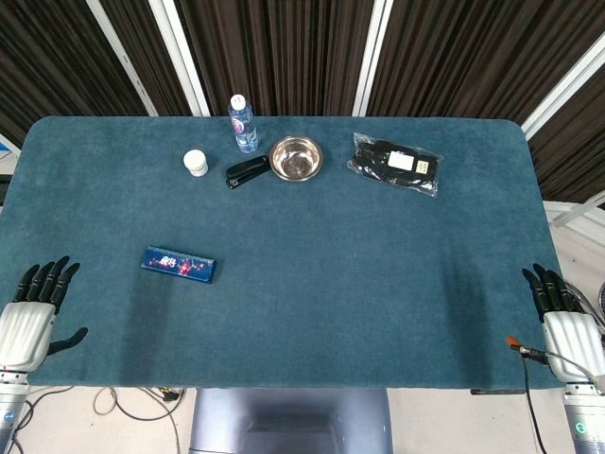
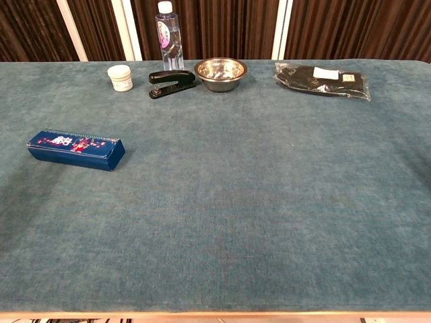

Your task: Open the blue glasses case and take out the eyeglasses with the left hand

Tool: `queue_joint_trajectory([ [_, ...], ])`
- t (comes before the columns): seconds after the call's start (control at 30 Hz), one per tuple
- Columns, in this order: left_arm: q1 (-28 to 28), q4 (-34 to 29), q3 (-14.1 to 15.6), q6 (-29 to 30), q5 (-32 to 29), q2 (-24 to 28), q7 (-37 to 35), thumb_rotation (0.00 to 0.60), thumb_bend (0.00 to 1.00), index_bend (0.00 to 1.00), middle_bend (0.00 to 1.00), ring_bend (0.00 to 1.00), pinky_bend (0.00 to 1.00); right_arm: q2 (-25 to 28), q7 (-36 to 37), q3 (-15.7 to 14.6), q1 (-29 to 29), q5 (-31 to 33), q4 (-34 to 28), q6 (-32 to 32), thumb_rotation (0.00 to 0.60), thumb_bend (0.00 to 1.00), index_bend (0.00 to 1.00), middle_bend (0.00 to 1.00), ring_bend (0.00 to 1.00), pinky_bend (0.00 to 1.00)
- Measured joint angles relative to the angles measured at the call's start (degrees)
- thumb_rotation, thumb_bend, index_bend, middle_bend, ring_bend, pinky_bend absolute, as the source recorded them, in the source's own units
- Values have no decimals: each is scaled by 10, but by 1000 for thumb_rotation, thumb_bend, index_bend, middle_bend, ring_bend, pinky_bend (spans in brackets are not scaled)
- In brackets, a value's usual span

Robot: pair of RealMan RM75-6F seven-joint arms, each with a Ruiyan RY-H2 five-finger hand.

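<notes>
We are resting our left hand [image 1: 33, 317] at the near left edge of the worktop [image 1: 312, 274], at about eight o'clock in the head view, fingers spread and stretched forward, thumb out to the side, holding nothing. Our right hand [image 1: 565, 326] is sitting at the near right edge, around four o'clock, fingers likewise extended and holding nothing; the chest view is showing neither hand. Moving outward from the left hand, toward its two o'clock, the blue glasses case [image 1: 179, 264] is lying flat and closed on the teal cloth, near the hand but clearly apart from it, its long side running roughly left to right with a slight tilt. The eyeglasses are not showing, so we are judging that they are inside. Far across the worktop, near twelve o'clock, a white jar [image 1: 196, 163], a water bottle [image 1: 243, 122], a black stapler [image 1: 247, 172] and a steel bowl [image 1: 296, 158] are standing close together, and a black packet [image 1: 395, 163] is lying toward one o'clock. We are judging the task as not yet started: the opening step is in hand. The next move is calling for the left hand to reach forward and right to the case, settle on it and find the lid's edge; a light case may slide on the cloth.
</notes>
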Motion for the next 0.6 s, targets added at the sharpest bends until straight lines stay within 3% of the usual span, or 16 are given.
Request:
queue_joint_trajectory([
  [0.6,-8,-18,-11,-23,-3,-1,14,600,126,0,0,0,27,-3,14,0,-3,-11,11,12,600,46,0,0,0,238],
])
